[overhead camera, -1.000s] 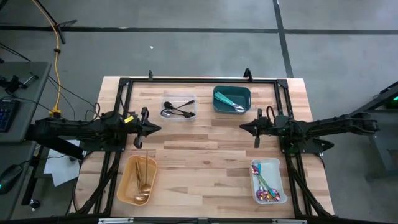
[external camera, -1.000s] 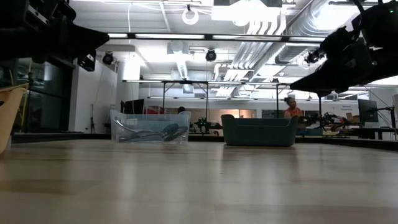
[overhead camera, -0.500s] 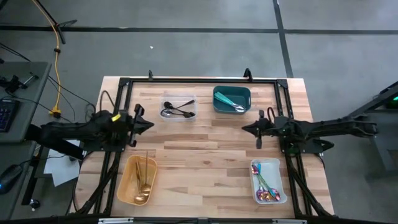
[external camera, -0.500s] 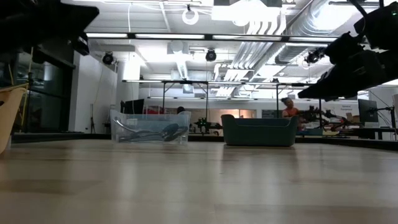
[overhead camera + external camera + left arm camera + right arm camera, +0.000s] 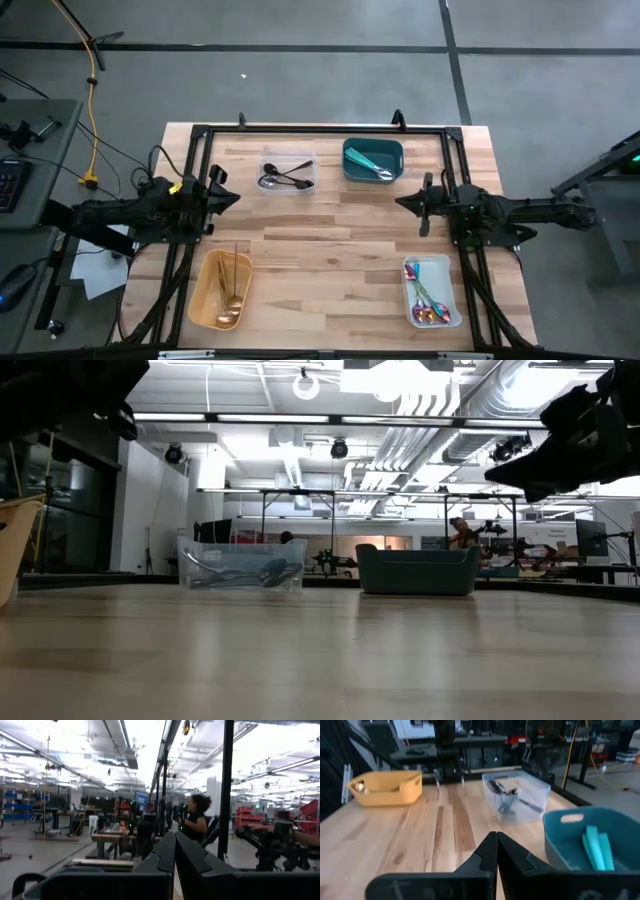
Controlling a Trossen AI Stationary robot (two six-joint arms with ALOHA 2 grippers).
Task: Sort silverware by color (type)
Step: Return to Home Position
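Note:
The silverware lies sorted in four containers. Black spoons (image 5: pixel 286 178) are in a clear bin, teal-handled pieces (image 5: pixel 368 164) in a teal bin, gold spoons (image 5: pixel 231 285) in a yellow bin and iridescent ones (image 5: pixel 428 300) in a clear bin at the near right. My left gripper (image 5: pixel 236 197) hovers shut and empty by the table's left edge, its fingers (image 5: pixel 165 851) tipped up at the room. My right gripper (image 5: pixel 399 203) hovers shut and empty at the right side, pointing level across the table (image 5: pixel 496 834).
The bins stand apart: the clear one (image 5: pixel 288 160) and the teal one (image 5: pixel 373 147) at the far side, the yellow one (image 5: pixel 200 295) near left, the other clear one (image 5: pixel 447 285) near right. Bare wood (image 5: pixel 330 250) lies between them. A black frame (image 5: pixel 320 130) rims the table. A person (image 5: pixel 196 820) stands in the room beyond.
Both arms have drawn back from the middle. My left gripper went toward the table's left edge, rose and tipped upward. My right gripper went toward the right edge and rose a little. Both stayed shut. The silverware and bins have not moved.

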